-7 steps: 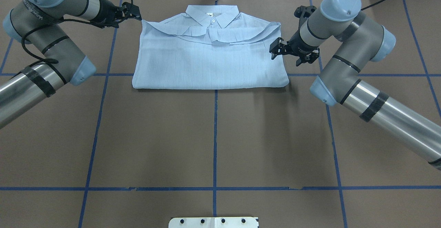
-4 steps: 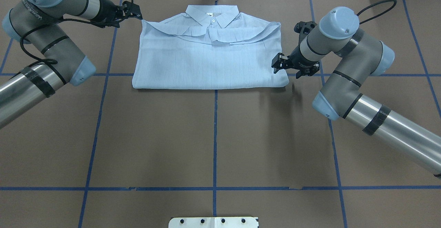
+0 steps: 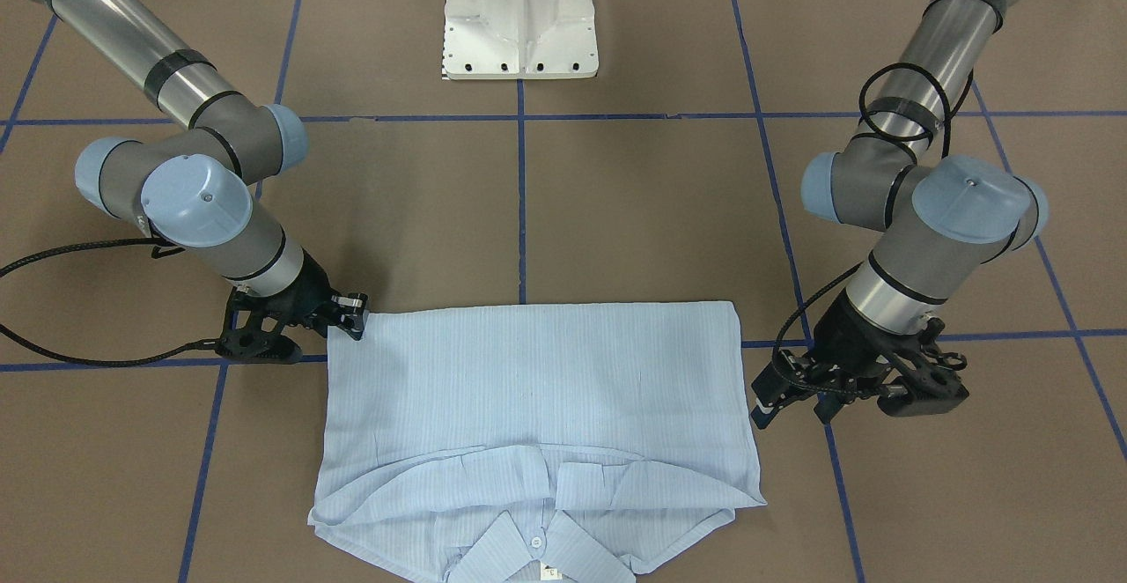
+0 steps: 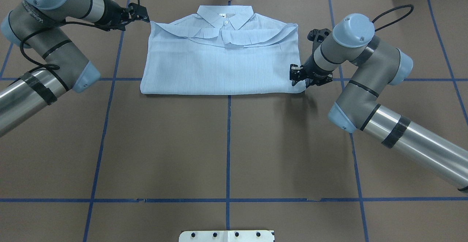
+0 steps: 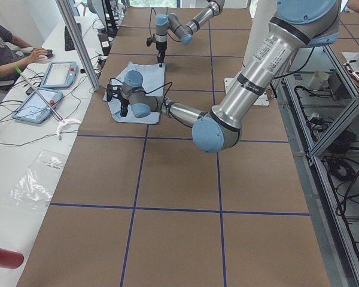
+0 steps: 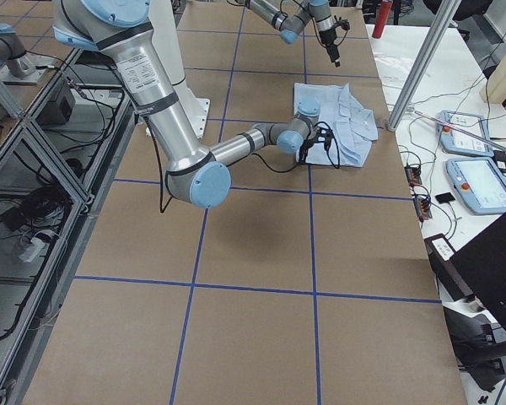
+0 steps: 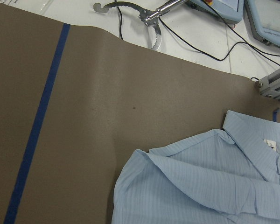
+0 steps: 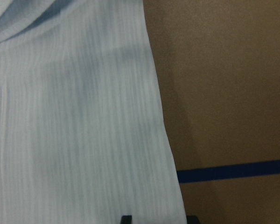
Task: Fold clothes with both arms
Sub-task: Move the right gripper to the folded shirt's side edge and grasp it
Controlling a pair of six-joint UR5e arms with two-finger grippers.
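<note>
Brown surface [image 4: 226,143] taped into a grid of blue lines is filling every view. Left arm [image 4: 55,52] is reaching in along the far-left side, and right arm [image 4: 365,88] is bending in from the near right toward the garment. Light-blue shirt [image 4: 219,63] is lying flat on the far half of the surface, centred on the middle tape line and folded into a broad rectangle. Its bottom fold is sitting just past the cross line nearest it, with folded cloth lapping across the chest below the neck. White pedestal base [image 3: 519,19] is standing well apart from the shirt at the robot's edge. Right gripper [image 4: 299,79] is sitting down at the shirt's near-right corner. In the right wrist view its fingertips [image 8: 126,219] are showing apart, with the shirt's side edge running between them, and it is closing on that edge. Left gripper [image 4: 142,12] is hanging just beside the shirt's far-left shoulder, not touching the cloth, its fingers looking spread and carrying nothing. Pointed collar [image 4: 225,15] is facing away from the robot, and a small white button [image 4: 226,22] is closing it
</note>
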